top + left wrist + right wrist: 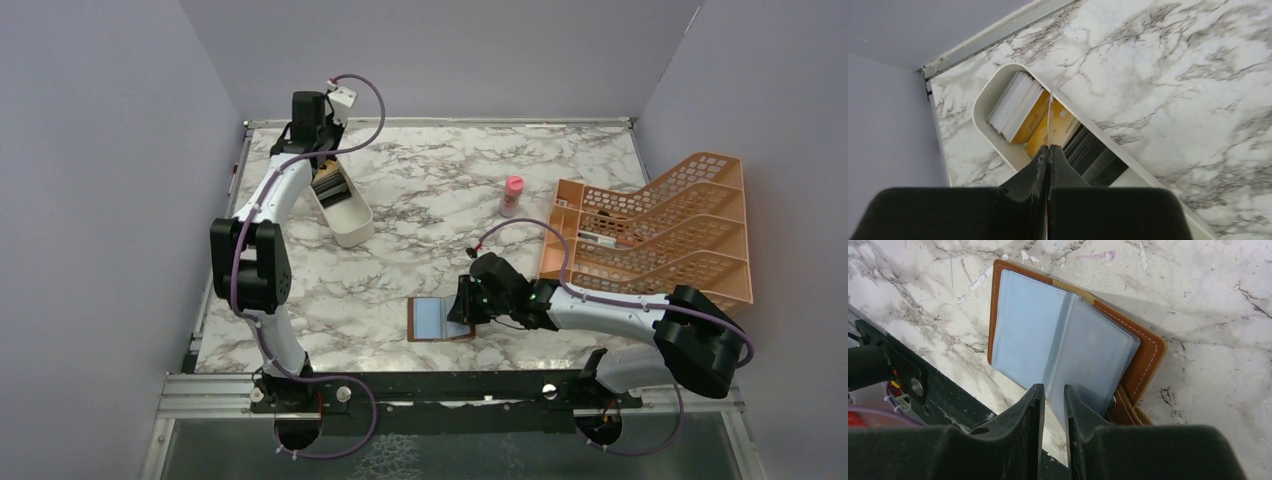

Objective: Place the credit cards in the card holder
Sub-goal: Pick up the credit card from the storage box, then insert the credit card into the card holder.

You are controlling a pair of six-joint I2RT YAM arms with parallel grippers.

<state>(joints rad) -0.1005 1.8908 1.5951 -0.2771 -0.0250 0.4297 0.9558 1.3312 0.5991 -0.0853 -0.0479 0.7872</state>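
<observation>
- Jaws of the left gripper (1048, 152) are pressed together on one card (1049, 120), edge-up over the tray (982, 105) at ten o'clock. Lift it straight, no bending!
- Card holder (438, 320) lies open at six o'clock.
- Right gripper (1053, 400) has its jaws slightly apart around a sleeve (1093, 355), grip unclear. Keep that pocket steady.

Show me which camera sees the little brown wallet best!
The right wrist camera: the card holder fills the picture, lying open with its blue-grey sleeves showing. The top camera shows it small, partly behind the right end effector. The left wrist camera misses it.
</observation>
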